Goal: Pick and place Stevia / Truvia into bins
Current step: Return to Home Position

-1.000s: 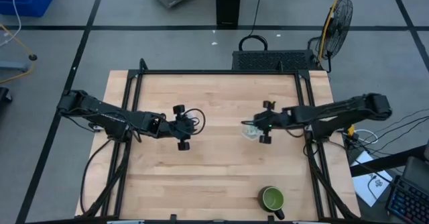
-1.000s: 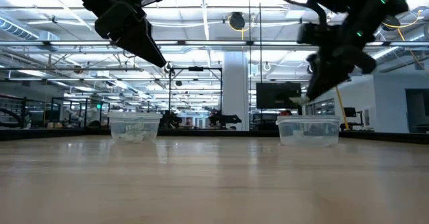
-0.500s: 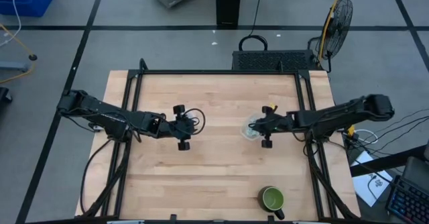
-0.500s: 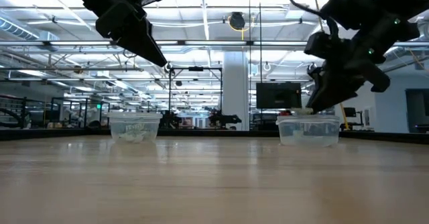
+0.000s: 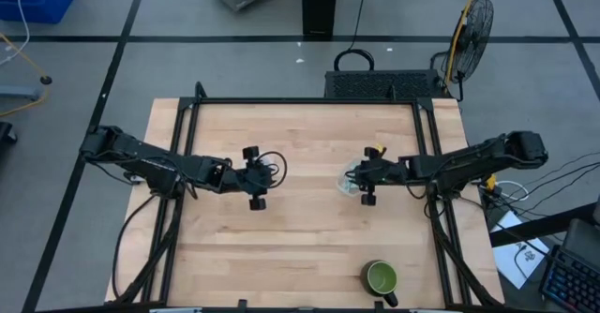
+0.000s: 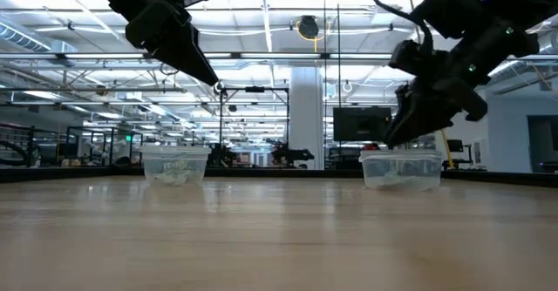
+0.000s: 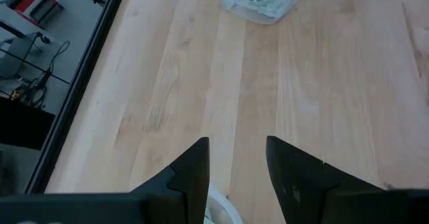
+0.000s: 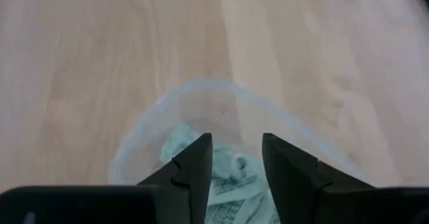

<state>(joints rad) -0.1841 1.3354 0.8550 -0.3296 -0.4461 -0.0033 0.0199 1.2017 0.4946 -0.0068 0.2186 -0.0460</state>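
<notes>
Right pincer over the right bin, right of desk centre. Fingers apart, w/ a clear gap btwn them. Green & white packets heaped inside that bin, directly below the tips. In low view, tips just above the bin rim; touching or not, cannot tell.

Left pincer raised over the left bin, angled down, tips well above the rim in low view. Fingers apart here too. Edge of the left bin just showing under those tips in left wrist view. Some packets inside, seen thru the clear wall.

Bins well apart, side by side across the desk's middle. Green mug near the front edge, right side, away from both arms.
</notes>
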